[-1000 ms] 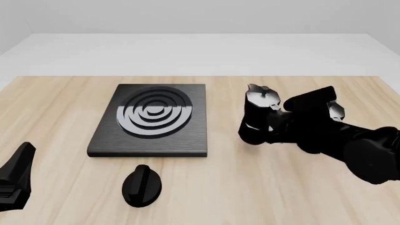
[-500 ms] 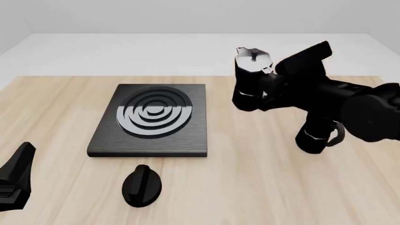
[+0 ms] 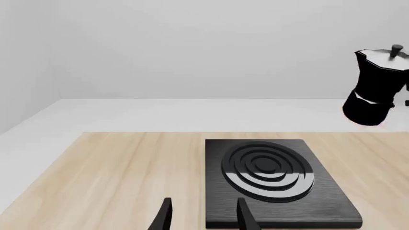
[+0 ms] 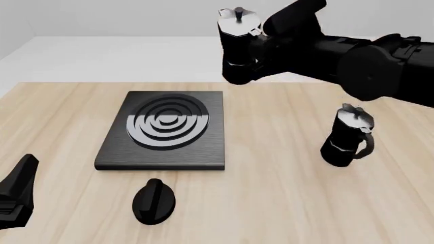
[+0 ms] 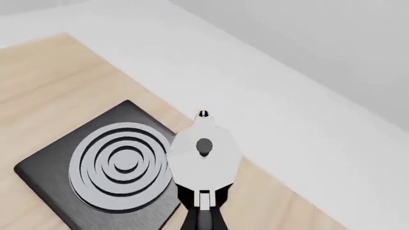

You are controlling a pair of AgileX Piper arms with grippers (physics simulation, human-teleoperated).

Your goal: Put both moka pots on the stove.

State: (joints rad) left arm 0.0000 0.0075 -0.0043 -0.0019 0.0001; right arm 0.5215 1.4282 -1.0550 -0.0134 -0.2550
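Observation:
One moka pot (image 4: 239,47) hangs high in the air past the stove's far right corner, with my right gripper (image 4: 261,48) shut on its handle side. It shows from above in the right wrist view as a silvery lid (image 5: 203,158), and in the left wrist view as a black pot (image 3: 376,88). The second moka pot (image 4: 346,136) stands upright on the table at the right. The stove (image 4: 164,129) lies flat left of centre, also seen from both wrists (image 3: 275,179) (image 5: 102,165). My left gripper (image 4: 17,195) rests low at the near left, open (image 3: 201,218) and holding nothing.
A black oval knob (image 4: 154,201) lies on the wooden table (image 4: 271,193) just in front of the stove. A white surface (image 4: 135,56) runs beyond the table's far edge.
My right arm has lifted the held moka pot higher and carried it left toward the stove, uncovering the second pot on the table. The left gripper has stayed still.

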